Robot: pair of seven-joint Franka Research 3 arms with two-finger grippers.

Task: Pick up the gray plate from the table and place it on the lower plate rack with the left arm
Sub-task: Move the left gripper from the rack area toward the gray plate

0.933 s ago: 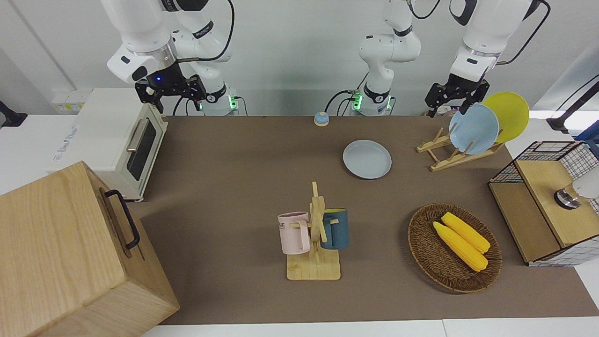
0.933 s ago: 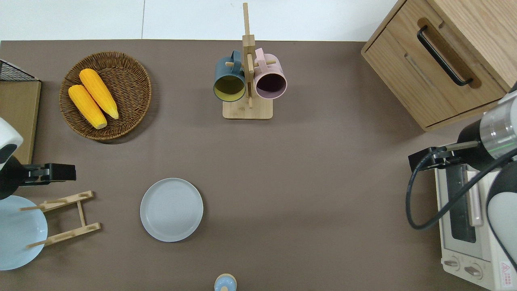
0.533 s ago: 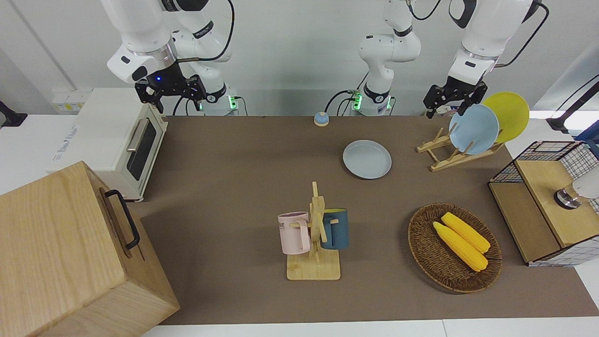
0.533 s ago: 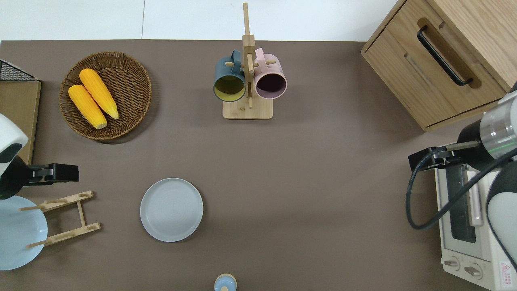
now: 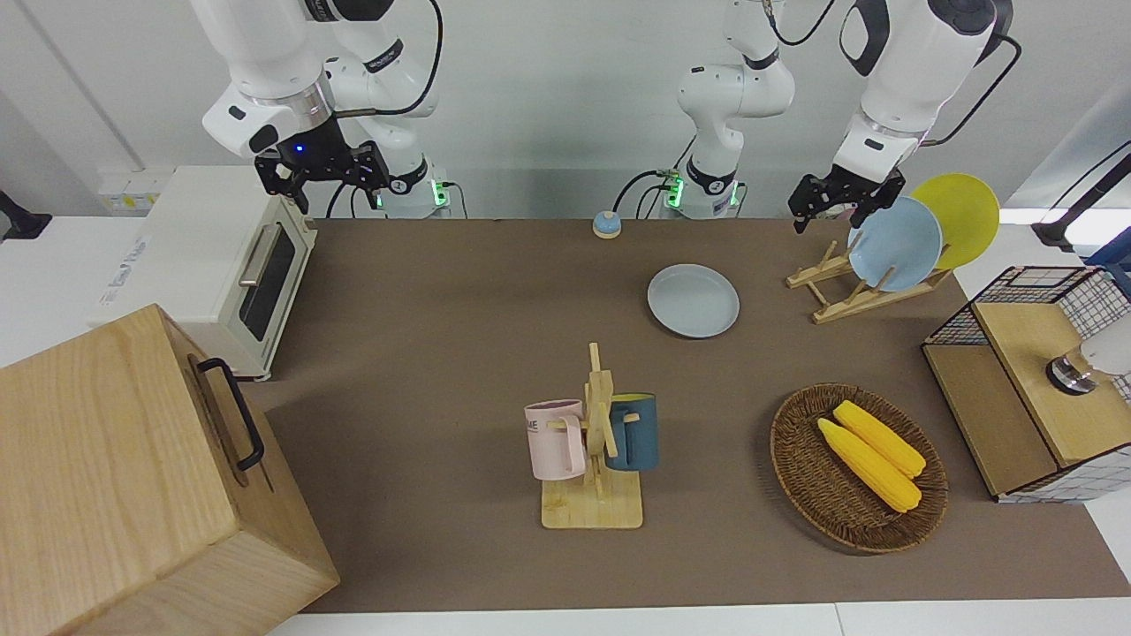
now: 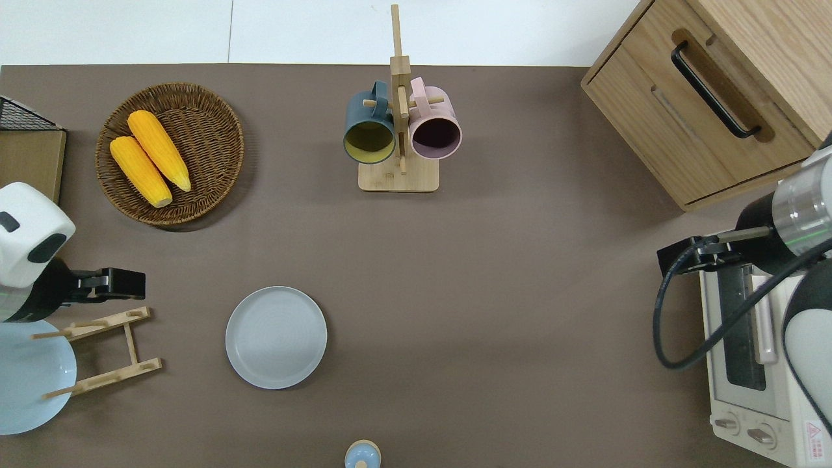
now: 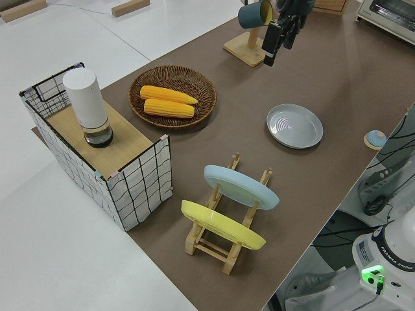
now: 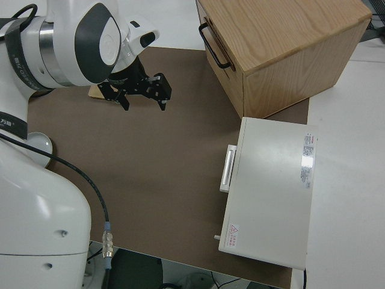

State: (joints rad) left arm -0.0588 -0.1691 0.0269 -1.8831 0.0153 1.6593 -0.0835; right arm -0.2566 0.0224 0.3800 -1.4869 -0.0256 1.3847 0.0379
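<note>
The gray plate [image 5: 694, 300] lies flat on the brown table mat, beside the lower plate rack [image 5: 839, 305] and toward the table's middle; it also shows in the overhead view [image 6: 276, 337] and the left side view [image 7: 295, 126]. The rack [image 6: 133, 341] holds a sky-blue plate [image 5: 894, 243] and a yellow plate [image 5: 959, 216] in its slots. My left gripper [image 5: 835, 201] is open and empty in the air, over the mat between the rack and the wicker basket [image 6: 123, 284]. My right gripper [image 5: 322, 172] is open and its arm is parked.
A wicker basket [image 6: 214, 104] with two corn cobs sits farther from the robots than the rack. A mug stand [image 6: 398, 179] with two mugs, a wooden cabinet [image 6: 656, 97], a toaster oven [image 6: 747, 390], a wire basket [image 5: 1096, 300] and a small blue bell [image 5: 606, 224] stand around.
My left gripper has moved a little toward the table's middle, away from the sky-blue plate and closer to the gray plate. The plates and the right arm have not moved.
</note>
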